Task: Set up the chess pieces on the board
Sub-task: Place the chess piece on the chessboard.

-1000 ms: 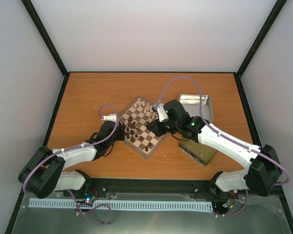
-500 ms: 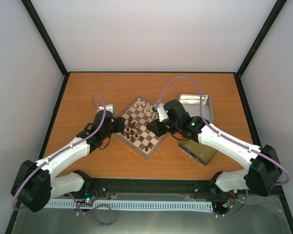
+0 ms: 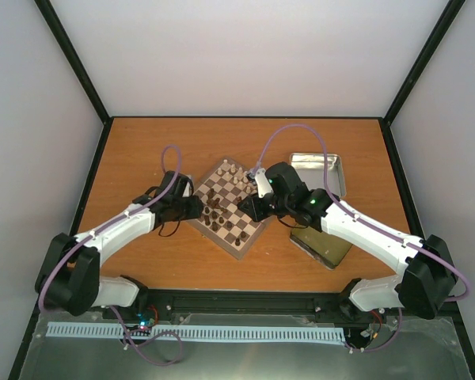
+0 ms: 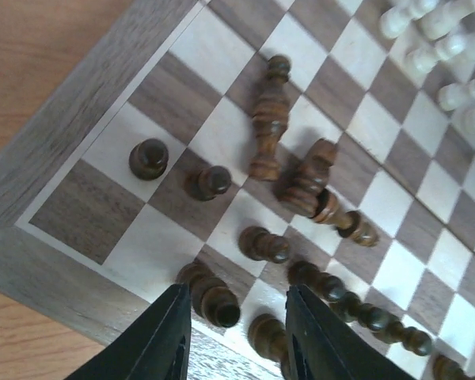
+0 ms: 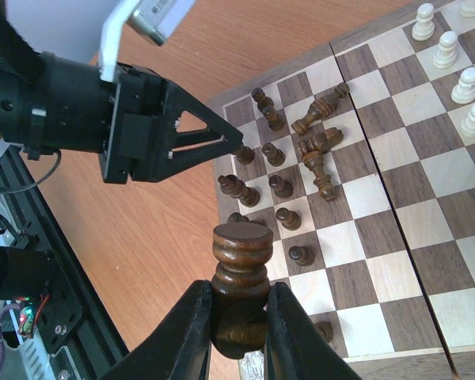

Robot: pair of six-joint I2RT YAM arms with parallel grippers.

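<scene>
Right gripper [image 5: 239, 305] clenched on a dark piece [image 5: 241, 245] over the board [image 5: 451, 170]. The piece's long axis runs along the fingers, flat end out past the tips. Left gripper [image 4: 237, 305] has its jaws apart, hovering above upright pieces [image 4: 212, 294] at the board corner. Other chess pieces [image 4: 267, 119] lie toppled nearby.

Orange-brown wooden tabletop [image 3: 142, 150], black-edged. Mid-table: small square wooden chessboard [image 3: 236, 250], dark brown and cream checks, turned corner-on. Right of the chessboard, farther back: shiny rectangular metal tin [image 3: 317, 170]. Right of it, nearer: darker rectangular metal tin [image 3: 324, 247], just beside.
</scene>
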